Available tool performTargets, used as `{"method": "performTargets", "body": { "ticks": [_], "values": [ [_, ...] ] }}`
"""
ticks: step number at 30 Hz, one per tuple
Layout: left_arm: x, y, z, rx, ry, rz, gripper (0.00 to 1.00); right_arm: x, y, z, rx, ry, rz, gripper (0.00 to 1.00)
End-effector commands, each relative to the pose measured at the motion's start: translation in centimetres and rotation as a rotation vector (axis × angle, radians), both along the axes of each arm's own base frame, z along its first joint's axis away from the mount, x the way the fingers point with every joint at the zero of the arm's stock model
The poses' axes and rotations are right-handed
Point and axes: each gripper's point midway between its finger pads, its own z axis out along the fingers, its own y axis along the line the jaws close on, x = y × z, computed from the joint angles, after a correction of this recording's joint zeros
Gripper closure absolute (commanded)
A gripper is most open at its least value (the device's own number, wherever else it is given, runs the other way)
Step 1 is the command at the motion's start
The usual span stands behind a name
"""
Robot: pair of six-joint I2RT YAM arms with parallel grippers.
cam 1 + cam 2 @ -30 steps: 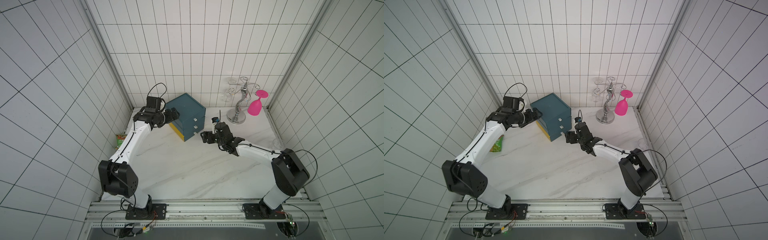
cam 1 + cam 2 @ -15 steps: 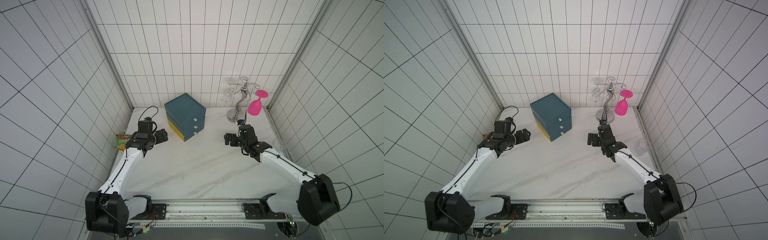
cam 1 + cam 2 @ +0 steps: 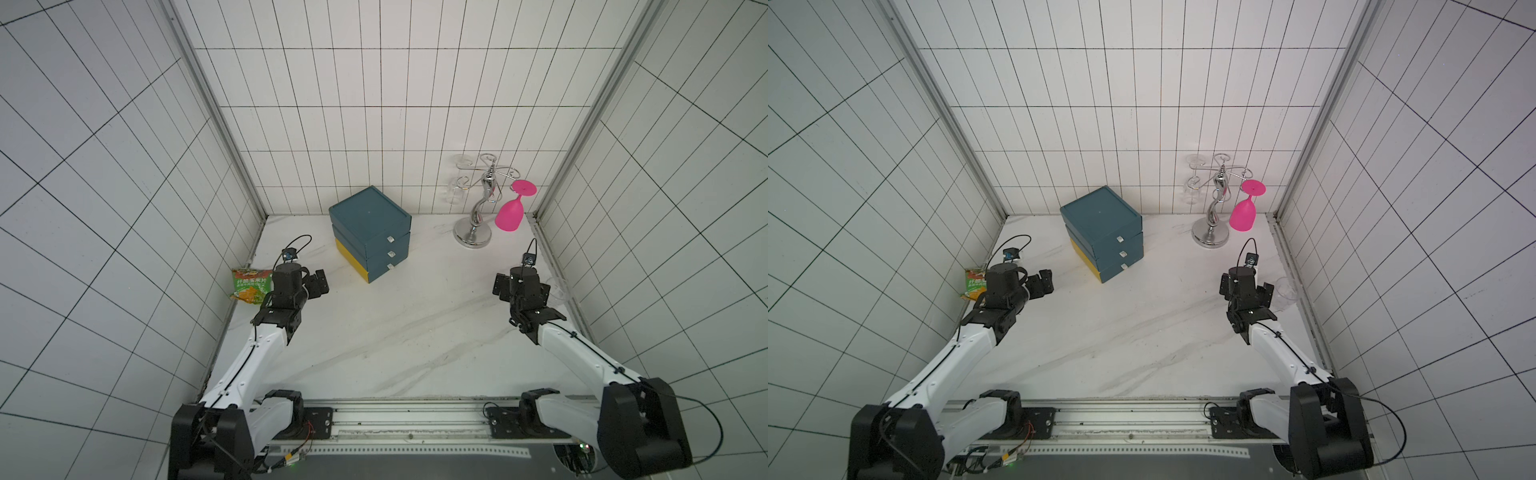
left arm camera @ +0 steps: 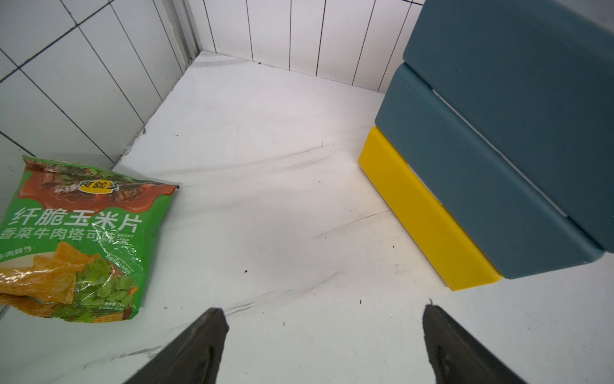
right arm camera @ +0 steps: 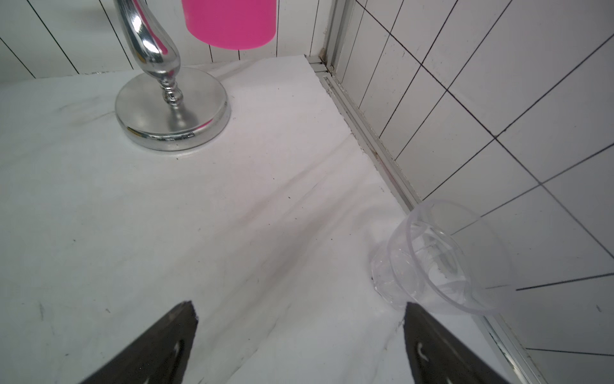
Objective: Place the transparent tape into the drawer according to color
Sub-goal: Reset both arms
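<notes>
Since both top views cover the whole bench (image 3: 395,332), I'd expect to spot the transparent tape somewhere, but not one roll shows. The drawer unit (image 3: 370,232) at the back has all three drawers pushed in, so my guess is the rolls are inside, can't confirm though. The left end effector (image 3: 319,284) hangs near a snack bag (image 3: 249,284). The right end effector (image 3: 523,291) sits just beside a clear cup (image 3: 557,286) standing by the wall. In the left wrist view the fingers (image 4: 199,345) are spread wide with nothing between them. The right wrist view is the same deal, fingers (image 5: 159,342) apart and empty, with the cup nearly at one tip. What worries me: a careless swing on the right could knock that cup over by the wall, the left could snag the bag, and with the drawers shut nobody can check the colour sorting.
</notes>
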Motion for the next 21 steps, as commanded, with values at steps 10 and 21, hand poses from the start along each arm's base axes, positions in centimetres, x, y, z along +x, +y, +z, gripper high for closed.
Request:
{"method": "performTargets", "body": {
  "ticks": [10, 21],
  "values": [
    [3.4, 2.3, -0.1, 0.130, -0.249, 0.054, 0.02, 2.8, -1.4, -0.9, -0.018, -0.209, 0.055, 0.01],
    [6.0, 3.3, -4.0, 0.123, -0.269, 0.076, 0.02, 4.0, -2.4, -3.2, 0.005, -0.265, 0.075, 0.01]
  ]
}}
